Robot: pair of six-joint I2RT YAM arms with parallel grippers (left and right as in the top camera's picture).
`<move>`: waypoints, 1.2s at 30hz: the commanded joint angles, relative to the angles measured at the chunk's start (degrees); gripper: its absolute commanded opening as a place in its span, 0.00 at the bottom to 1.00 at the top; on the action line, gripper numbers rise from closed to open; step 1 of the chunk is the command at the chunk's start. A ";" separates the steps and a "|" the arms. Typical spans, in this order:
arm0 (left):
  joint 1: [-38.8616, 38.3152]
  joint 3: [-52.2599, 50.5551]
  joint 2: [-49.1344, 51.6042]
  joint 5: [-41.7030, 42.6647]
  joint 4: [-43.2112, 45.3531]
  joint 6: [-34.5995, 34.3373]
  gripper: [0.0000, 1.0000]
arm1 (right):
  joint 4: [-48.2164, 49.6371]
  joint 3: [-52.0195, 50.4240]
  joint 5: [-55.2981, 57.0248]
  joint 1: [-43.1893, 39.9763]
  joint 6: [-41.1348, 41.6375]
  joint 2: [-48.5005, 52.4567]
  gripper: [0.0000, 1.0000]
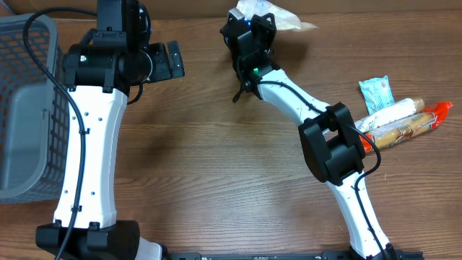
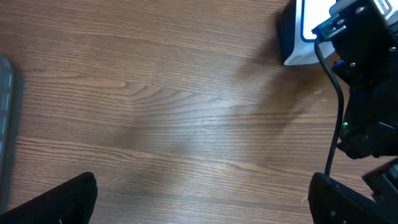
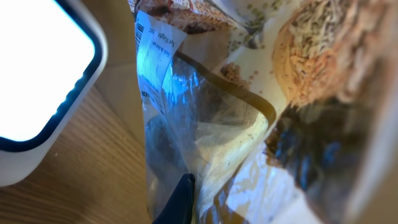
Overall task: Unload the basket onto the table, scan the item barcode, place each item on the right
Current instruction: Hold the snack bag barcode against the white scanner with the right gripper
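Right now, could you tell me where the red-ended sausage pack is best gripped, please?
Probably from above, near the sausage pack's red end, pinching across its width: it lies flat, a pale pack lies along its middle, and the right arm covers its other end.

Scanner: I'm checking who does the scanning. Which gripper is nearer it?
Right. The right gripper, shut on a bag, is beside the scanner; the open left gripper stands farther off.

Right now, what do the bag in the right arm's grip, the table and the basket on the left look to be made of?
Bag: thin clear plastic film, glossy; it creases, reflects light and shows the bread through it.
Table: wood or wood-look laminate, matte brown with grain lines.
Basket: probably moulded grey plastic, with grid walls.
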 commanded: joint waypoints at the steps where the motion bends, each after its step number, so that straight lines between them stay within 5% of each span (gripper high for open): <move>1: -0.26 -0.24 -0.22 -0.70 0.09 1.11 1.00 | 0.37 -0.04 0.15 0.11 0.81 1.05 0.04; 26: -0.26 -0.24 -0.22 -0.70 0.09 1.11 1.00 | -6.36 -0.02 0.44 1.73 4.72 0.50 0.04; 36: -0.26 -0.24 -0.22 -0.70 0.09 1.11 1.00 | -11.43 -0.02 -0.39 1.88 12.72 -14.25 0.04</move>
